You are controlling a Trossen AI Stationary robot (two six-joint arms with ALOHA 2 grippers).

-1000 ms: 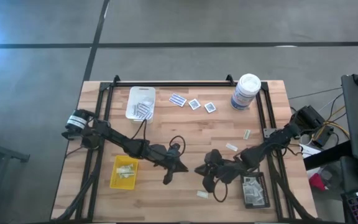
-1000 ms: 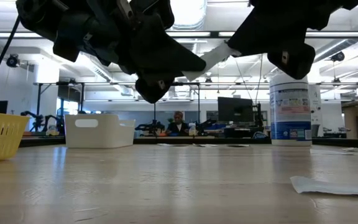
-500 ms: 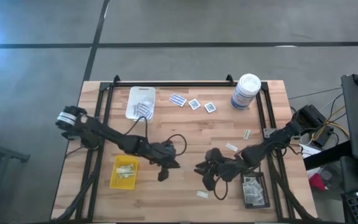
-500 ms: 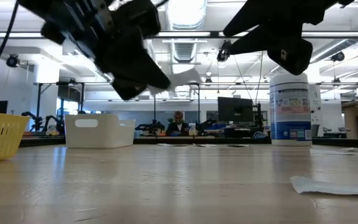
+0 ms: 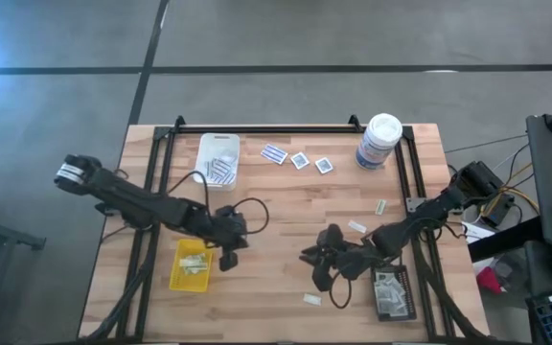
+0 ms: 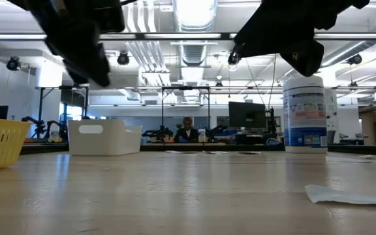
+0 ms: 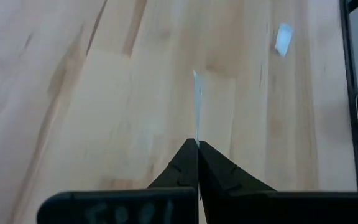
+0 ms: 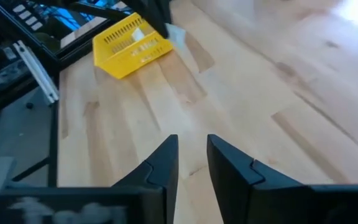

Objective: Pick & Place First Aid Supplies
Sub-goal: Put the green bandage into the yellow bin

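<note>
Evidently mid-carry: left gripper pinches a thin pale packet edge-on beside the yellow tray, so keep the fingers pressed together until fully over it, then release low; right gripper, fingers slightly parted and empty, waits over mid-table.

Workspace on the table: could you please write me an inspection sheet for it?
Surface: wooden table, no spills seen.
Job's things: loose packets near the far edge; more in the white tray, yellow tray and black tray.
Clutter: canister.
Hands: left hand shut on a thin packet, beside the yellow tray; right hand open, empty.
Cables: cable loop by the left arm.
Surroundings: person far behind.
</note>
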